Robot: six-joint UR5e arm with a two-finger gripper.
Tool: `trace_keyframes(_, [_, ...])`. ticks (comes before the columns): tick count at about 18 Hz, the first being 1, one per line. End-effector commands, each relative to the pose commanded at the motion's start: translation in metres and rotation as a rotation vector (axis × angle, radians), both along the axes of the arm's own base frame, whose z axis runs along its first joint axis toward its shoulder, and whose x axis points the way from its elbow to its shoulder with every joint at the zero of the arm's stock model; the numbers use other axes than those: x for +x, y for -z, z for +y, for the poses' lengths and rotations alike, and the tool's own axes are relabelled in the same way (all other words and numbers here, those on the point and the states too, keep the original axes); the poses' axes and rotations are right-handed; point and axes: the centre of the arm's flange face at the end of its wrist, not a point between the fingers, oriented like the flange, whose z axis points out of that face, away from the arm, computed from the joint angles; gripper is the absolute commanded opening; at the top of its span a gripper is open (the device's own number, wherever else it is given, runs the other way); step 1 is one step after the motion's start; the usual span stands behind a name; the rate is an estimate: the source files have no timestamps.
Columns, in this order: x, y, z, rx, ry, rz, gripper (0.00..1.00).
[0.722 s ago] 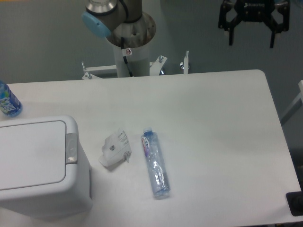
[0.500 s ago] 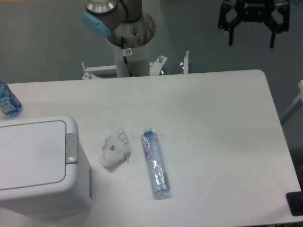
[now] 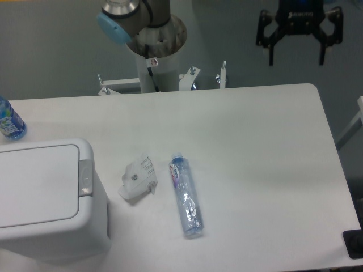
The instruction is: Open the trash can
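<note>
Black two-finger gripper (image 3: 296,61) hangs high beyond the table's far right edge, jaws spread wide and holding nothing, its top cut off by the frame. White table (image 3: 255,147) carries the white plastic trash can (image 3: 51,198) at lower left, lid down, partly cropped. Near it lie a clear plastic bottle (image 3: 185,195) and a crumpled clear wrapper (image 3: 137,178). A blue bottle (image 3: 8,120) is half cut off at left.

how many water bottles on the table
2. A clear bottle lies on its side mid-table, just right of the crumpled wrapper. A blue bottle sits at the left edge behind the trash can, partly cut off. The closed can may hide more.
</note>
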Motion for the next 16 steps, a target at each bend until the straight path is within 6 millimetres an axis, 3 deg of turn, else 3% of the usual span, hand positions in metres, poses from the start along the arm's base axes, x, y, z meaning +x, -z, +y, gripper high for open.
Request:
trace_keyframes(3, [0.019,0.002,0.036,0.053,-0.049,-0.029,1.00])
trace_keyframes(14, [0.079,0.024,0.138,0.209,-0.166,-0.193,1.00])
trace_keyframes(16, [0.100,0.032,0.167,0.229,-0.130,-0.196,1.00])
